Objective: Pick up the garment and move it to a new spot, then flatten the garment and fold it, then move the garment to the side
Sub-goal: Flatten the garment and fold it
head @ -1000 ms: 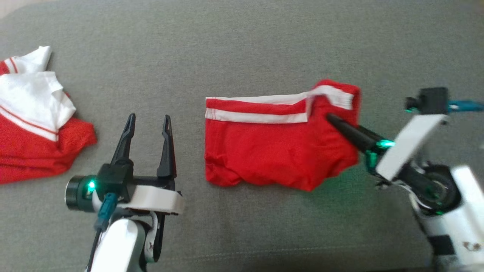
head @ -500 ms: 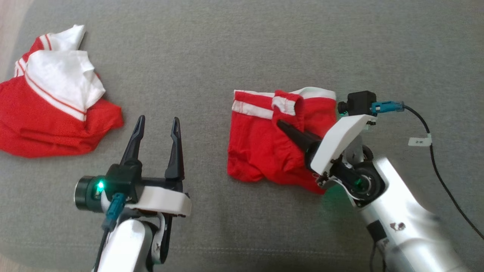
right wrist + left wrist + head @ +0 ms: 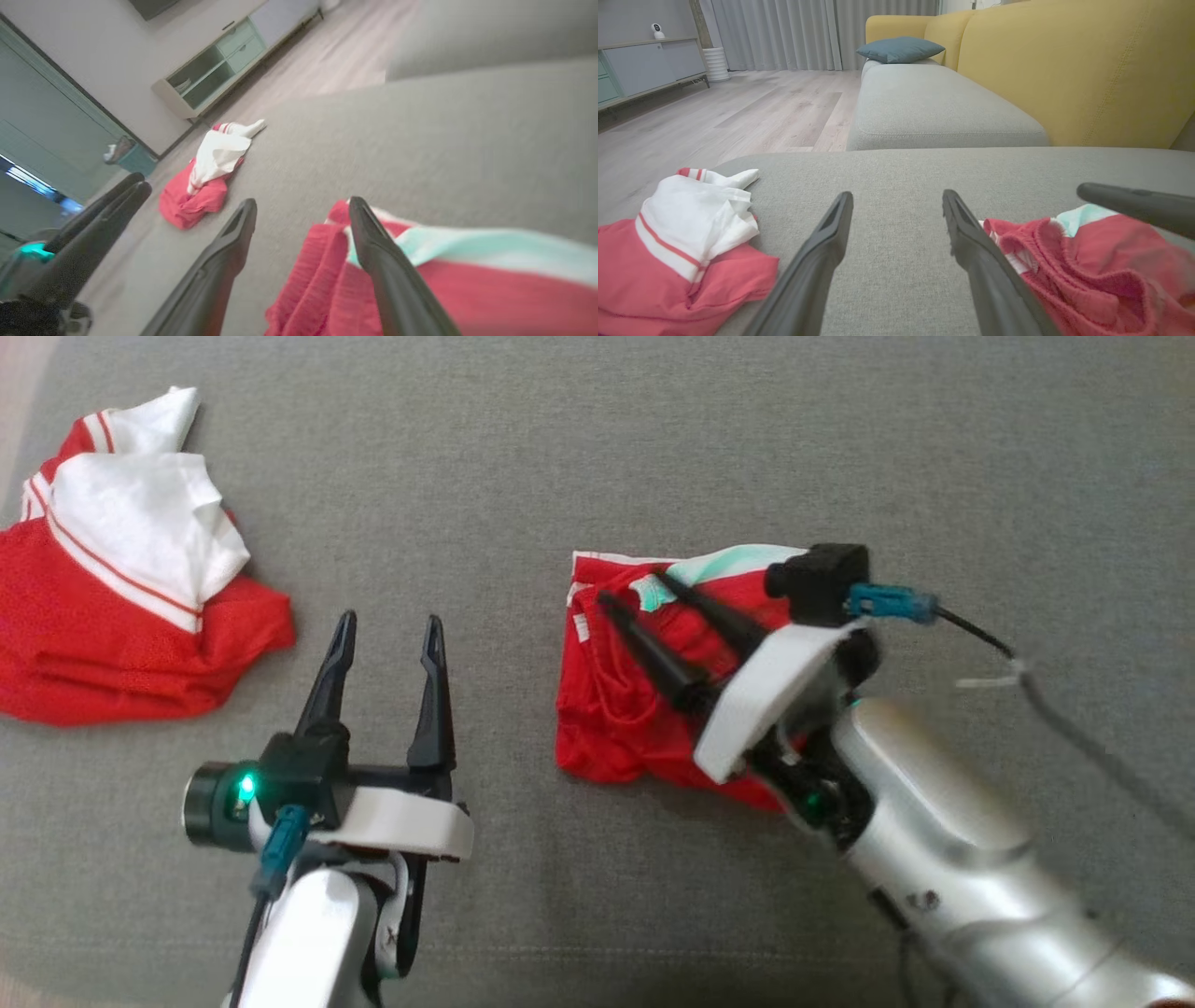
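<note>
While red shorts (image 3: 607, 728) lie bunched on the grey couch (image 3: 653, 448), right gripper (image 3: 634, 588) over them, fingers spread apart, left gripper (image 3: 389, 619) spread wide nearby, holding nothing

No text, brand, number or sign can be read in any of the views. In the head view, at about 3 o'clock, a small white tag (image 3: 985, 681) sits on the dark cable (image 3: 976, 633), but it is blurred and any print on it cannot be made out. At about 5 o'clock a small dark mark (image 3: 924, 899) shows on the pale right forearm (image 3: 971, 859), too small to read
</note>
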Motion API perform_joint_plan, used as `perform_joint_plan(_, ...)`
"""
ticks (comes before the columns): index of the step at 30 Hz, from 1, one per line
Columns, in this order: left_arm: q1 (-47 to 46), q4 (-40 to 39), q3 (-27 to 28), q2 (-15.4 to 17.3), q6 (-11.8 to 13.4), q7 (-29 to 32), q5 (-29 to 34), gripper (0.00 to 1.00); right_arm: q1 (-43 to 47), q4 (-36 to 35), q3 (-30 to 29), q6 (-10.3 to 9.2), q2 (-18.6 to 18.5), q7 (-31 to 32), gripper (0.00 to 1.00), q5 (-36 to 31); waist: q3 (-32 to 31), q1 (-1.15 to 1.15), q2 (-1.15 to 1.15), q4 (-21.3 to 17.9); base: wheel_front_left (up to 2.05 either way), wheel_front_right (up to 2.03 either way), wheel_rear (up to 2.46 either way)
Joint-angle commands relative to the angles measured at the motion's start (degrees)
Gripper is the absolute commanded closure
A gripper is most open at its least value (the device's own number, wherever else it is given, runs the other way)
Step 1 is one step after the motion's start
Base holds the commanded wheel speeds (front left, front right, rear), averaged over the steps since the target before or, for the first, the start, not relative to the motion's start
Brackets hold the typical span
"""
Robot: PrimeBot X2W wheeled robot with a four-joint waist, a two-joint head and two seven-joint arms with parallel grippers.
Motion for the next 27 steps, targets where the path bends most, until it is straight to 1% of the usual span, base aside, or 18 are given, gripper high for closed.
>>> perform_joint_plan(1,-1.82,-2.33,2.32,0.28,0.36,-0.68,0.00,0.00,-1.72,-2.43,0.73,0.20,-1.62,-4.45,0.00,-4.37,-0.21,0.00,0.00,-0.40,0.00,0.00,0.00)
perform_joint_plan(2,-1.68,-2.38,2.41,0.32,0.44,-0.68,0.01,0.00,-1.77,-2.63,0.67,0.20,-2.76,-7.11,0.00,-7.24,-0.32,0.00,0.00,-0.64,0.00,0.00,0.00)
perform_joint_plan(3,-1.68,-2.38,2.41,0.32,0.44,-0.68,0.01,0.00,-1.77,-2.63,0.67,0.20,-2.76,-7.11,0.00,-7.24,-0.32,0.00,0.00,-0.64,0.00,0.00,0.00)
perform_joint_plan(6,-1.30,-2.42,2.69,0.50,0.59,-0.68,-0.05,0.00,-0.39,-3.17,-2.33,0.20,-5.41,-13.74,0.00,-14.81,-0.72,0.00,0.00,-1.38,0.00,0.00,0.00)
perform_joint_plan(9,-0.87,-2.50,3.06,0.87,0.81,-0.68,-0.08,0.00,2.98,-4.41,-8.01,0.20,-6.97,-17.34,0.00,-20.63,-1.14,0.00,0.00,-2.30,0.00,0.00,0.00)
perform_joint_plan(13,-0.32,-2.53,3.60,1.51,1.06,-0.68,-0.19,0.00,9.79,-7.73,-17.46,0.20,-7.41,-18.54,0.00,-25.98,-1.78,0.00,0.00,-3.55,0.00,0.00,0.00)
perform_joint_plan(17,0.23,-2.53,4.18,2.20,1.36,-0.64,-0.43,0.00,17.33,-12.52,-26.33,0.20,-6.17,-18.43,0.00,-29.71,-2.77,0.00,0.00,-4.61,0.00,0.00,0.00)
perform_joint_plan(20,0.97,-2.47,4.53,2.76,1.56,-0.45,-0.63,0.00,22.29,-16.30,-30.98,0.20,-4.29,-17.25,0.00,-31.57,-4.19,0.00,0.00,-5.27,0.00,0.00,0.00)
perform_joint_plan(23,2.05,-2.49,4.71,3.47,1.73,-0.07,-0.69,0.00,26.22,-19.86,-33.57,0.20,-2.33,-15.43,0.00,-32.93,-5.73,0.00,0.00,-5.82,0.00,0.00,0.00)
perform_joint_plan(27,3.79,-2.57,4.92,4.24,1.93,0.45,-1.00,0.00,30.22,-23.91,-35.31,0.20,-0.41,-12.99,0.00,-34.33,-7.88,0.00,0.00,-6.29,0.00,0.00,0.00)
